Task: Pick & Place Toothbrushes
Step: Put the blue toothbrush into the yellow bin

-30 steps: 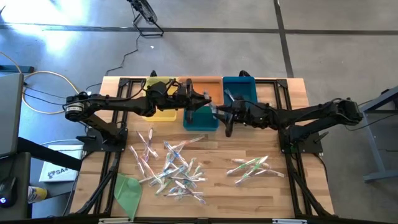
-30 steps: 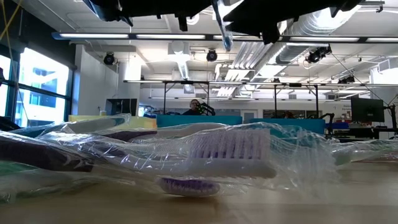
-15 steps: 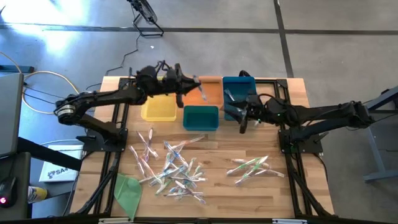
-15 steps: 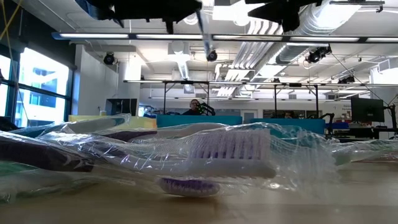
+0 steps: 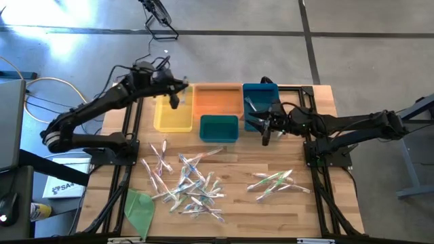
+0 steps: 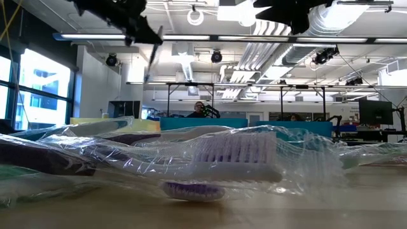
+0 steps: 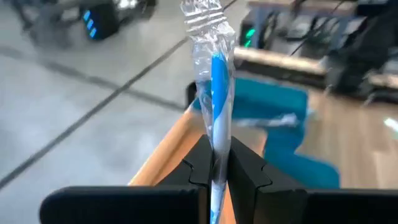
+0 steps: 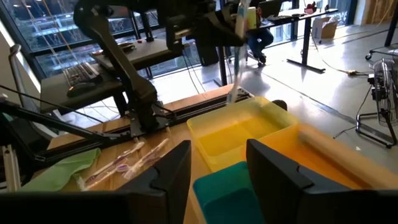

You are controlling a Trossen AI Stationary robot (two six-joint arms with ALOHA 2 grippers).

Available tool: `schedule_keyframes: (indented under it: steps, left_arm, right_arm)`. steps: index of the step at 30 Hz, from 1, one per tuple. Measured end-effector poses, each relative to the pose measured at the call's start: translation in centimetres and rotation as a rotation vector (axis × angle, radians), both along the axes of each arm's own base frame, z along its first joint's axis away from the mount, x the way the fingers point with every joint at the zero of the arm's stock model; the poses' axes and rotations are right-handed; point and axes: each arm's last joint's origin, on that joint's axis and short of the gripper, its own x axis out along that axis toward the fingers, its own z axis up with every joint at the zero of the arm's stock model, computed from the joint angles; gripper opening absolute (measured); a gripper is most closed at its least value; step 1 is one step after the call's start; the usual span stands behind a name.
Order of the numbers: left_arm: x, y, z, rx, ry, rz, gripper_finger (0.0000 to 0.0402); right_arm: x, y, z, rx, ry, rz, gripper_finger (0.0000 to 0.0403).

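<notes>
My left gripper [image 5: 174, 95] hangs above the yellow bin [image 5: 173, 119] at the back of the table [image 5: 319, 211]; its fingers [image 7: 198, 167] are clamped on a clear-wrapped blue toothbrush [image 7: 217, 99], which sticks out past the fingertips; in the low view that brush hangs as a thin slanted stick under the gripper [image 6: 152, 46]; my right gripper [image 5: 266, 129] hangs high over the front part of the blue bin [image 5: 261, 98], beside the teal bin [image 5: 219, 129]; its fingers [image 8: 168, 171] stand apart with nothing between them; the orange bin [image 5: 218, 100] lies between yellow and blue; a few wrapped items lie inside the blue bin; the rest of the toothbrushes [image 5: 186, 183] lie scattered in a loose pile mid-table, with a smaller cluster [image 5: 277, 181] to the right, well apart from the bins; a green sheet [image 5: 140, 210] lies at the front left corner; low view shows a wrapped brush head [image 6: 235, 152] up close.
</notes>
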Motion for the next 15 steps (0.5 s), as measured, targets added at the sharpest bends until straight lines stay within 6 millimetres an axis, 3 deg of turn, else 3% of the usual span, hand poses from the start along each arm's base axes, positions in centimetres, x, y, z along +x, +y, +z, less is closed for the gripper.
schedule_keyframes:
  steps: [7,15]
  left_arm:
    - [-1.7,0.8,-2.2,-0.131,0.204,0.14,0.0019]
    - [-0.5,2.1,-4.7,-0.219,0.339,0.167,0.0019]
  right_arm:
    - [-0.1,0.0,-0.4,0.004,0.036,-0.002,0.0146]
    - [0.1,0.0,-0.7,0.028,0.052,-0.005,0.0146]
